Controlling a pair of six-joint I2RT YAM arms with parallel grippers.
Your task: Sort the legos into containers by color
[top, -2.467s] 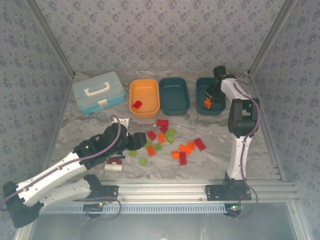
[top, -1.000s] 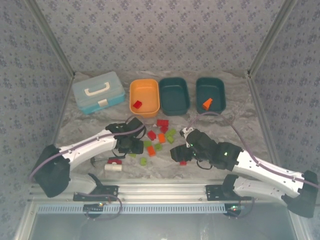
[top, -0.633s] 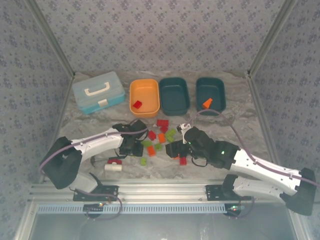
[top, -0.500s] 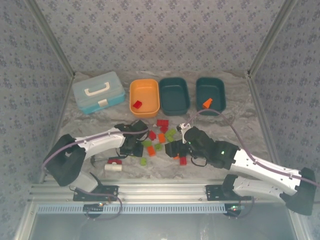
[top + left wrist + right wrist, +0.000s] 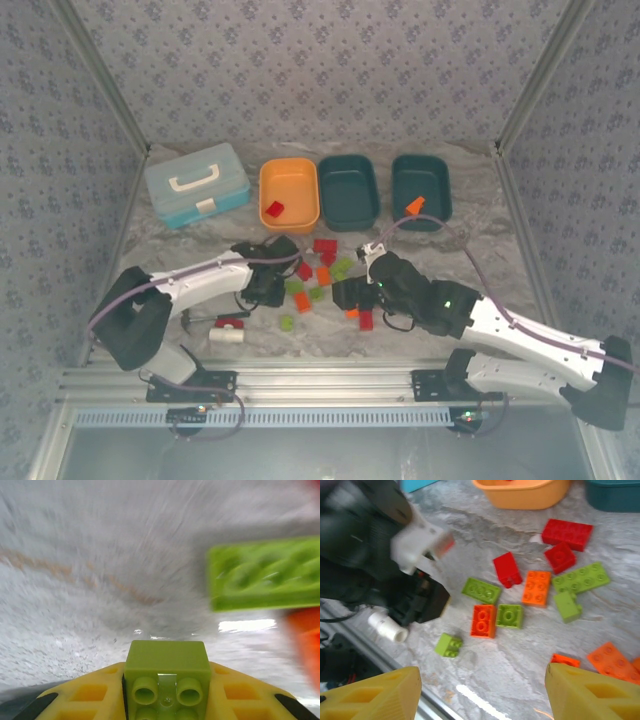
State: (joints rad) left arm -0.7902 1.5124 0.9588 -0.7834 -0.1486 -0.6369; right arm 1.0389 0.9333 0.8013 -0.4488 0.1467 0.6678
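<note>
From above: loose bricks [image 5: 325, 245] are scattered on the worktop [image 5: 200, 245] between the arms. A red brick [image 5: 274, 209] is seen in the orange tub [image 5: 295, 180], an orange brick [image 5: 415, 206] in the right teal tub [image 5: 425, 175], none in the middle teal tub [image 5: 348, 195].

Left wrist: a lime brick [image 5: 167, 665] is pinched in the left jaws, so a lift to the middle teal tub is probably called for.

Right wrist: the right jaws are spread wide above the bricks, nothing held.

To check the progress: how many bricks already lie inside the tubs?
2: a red brick in the orange tub, an orange brick in the right teal tub. The tubs show fully from above, so hardly any is hidden.
</note>
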